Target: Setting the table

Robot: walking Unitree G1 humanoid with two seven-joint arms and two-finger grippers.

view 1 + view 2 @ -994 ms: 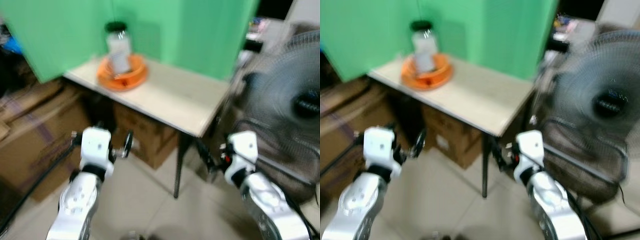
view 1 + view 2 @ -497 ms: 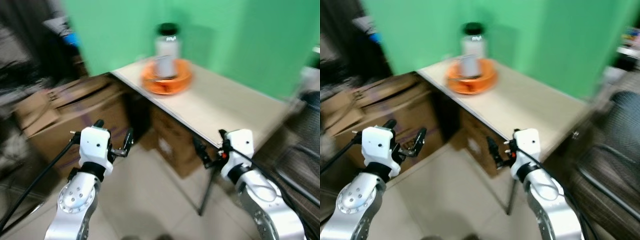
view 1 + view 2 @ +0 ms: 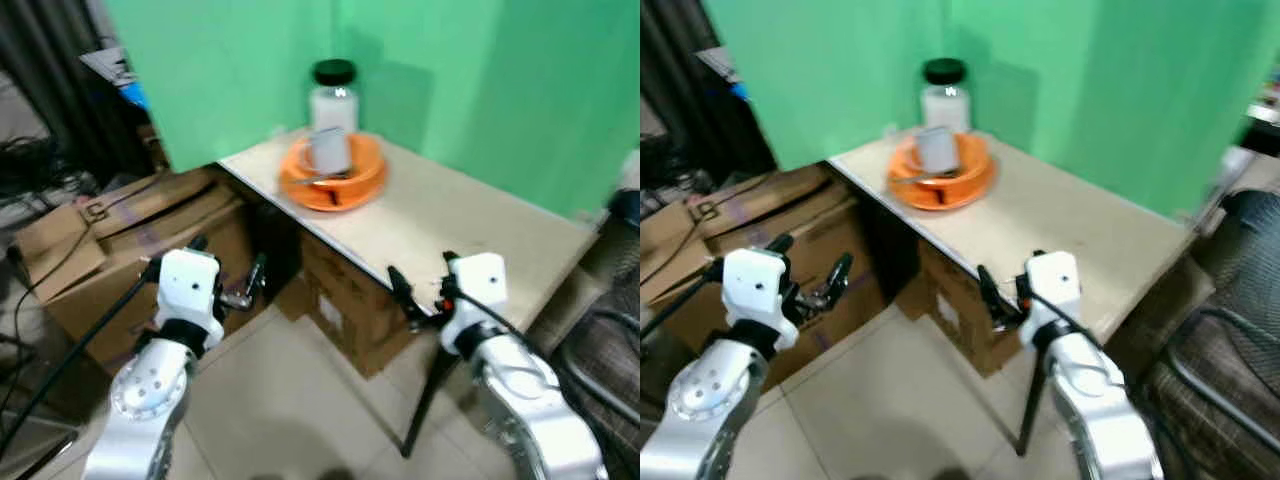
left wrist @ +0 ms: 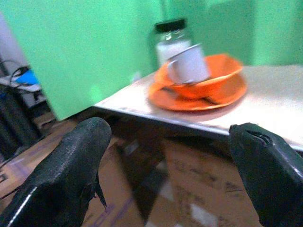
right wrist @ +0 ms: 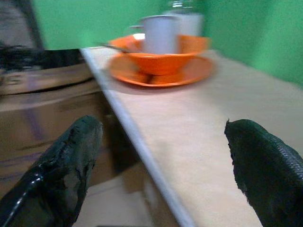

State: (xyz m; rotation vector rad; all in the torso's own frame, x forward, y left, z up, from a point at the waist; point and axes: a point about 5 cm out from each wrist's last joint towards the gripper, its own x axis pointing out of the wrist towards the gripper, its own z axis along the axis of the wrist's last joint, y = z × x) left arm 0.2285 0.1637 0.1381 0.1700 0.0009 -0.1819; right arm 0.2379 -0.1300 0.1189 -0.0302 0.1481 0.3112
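Two grippers are raised in front of the robot, both empty and with fingers spread wide. The left gripper [image 3: 228, 285] hangs over the floor, in front of the cardboard boxes [image 3: 110, 250] that stand under and beside the table, above the level of the table top. In the left wrist view its two black fingers [image 4: 61, 175] stand far apart and hold nothing between them. The right gripper [image 3: 415, 292] is near the front edge of the table [image 3: 470, 225], somewhat above the table top – its wrist view looks along the beige surface, and its fingers [image 5: 59, 165] are also wide apart w/ nothing inside.

Farther away, toward the far left corner of the table, stands an orange plate [image 3: 330, 190] with an orange bowl [image 3: 355, 165] on it. A white mug [image 3: 325, 148] sits inside the bowl, a bit tilted, handle to the side in the left wrist view. A thin utensil lies in the bowl, sticking out over its rim; I cannot tell which kind. Just behind the bowl stands a glass jar [image 3: 334, 95] with a black lid and white contents. Both grippers are well apart from these things.

Behind the table is a green screen [image 3: 480, 80]. At the right edge is a dark mesh object, blurred – cannot tell what it is.
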